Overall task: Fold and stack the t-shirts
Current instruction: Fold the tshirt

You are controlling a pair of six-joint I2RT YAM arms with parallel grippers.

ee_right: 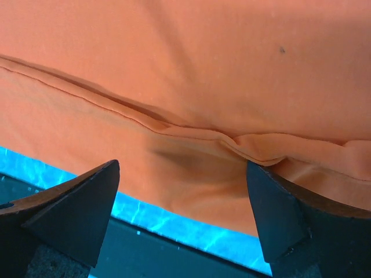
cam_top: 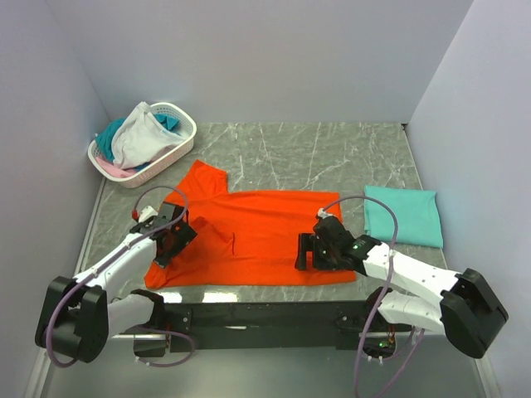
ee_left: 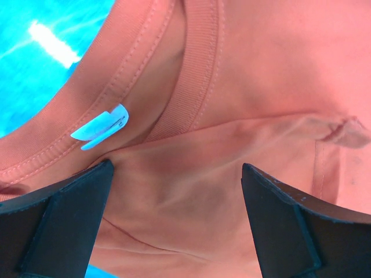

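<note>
A large orange t-shirt (cam_top: 249,236) lies spread across the middle of the table, partly folded, one sleeve pointing to the back left. My left gripper (cam_top: 170,242) hovers open over its left side, the ribbed collar (ee_left: 197,63) and a small white tag (ee_left: 101,126) just beyond the fingers. My right gripper (cam_top: 309,251) stands open over the shirt's near right edge, where a folded hem (ee_right: 174,124) runs across. A folded teal t-shirt (cam_top: 403,215) lies at the right. Nothing is held by either gripper.
A white perforated basket (cam_top: 178,141) at the back left holds white, teal and pink garments (cam_top: 141,137). Grey walls close in the table on three sides. The table's near edge (ee_right: 174,223) shows just beneath the right fingers.
</note>
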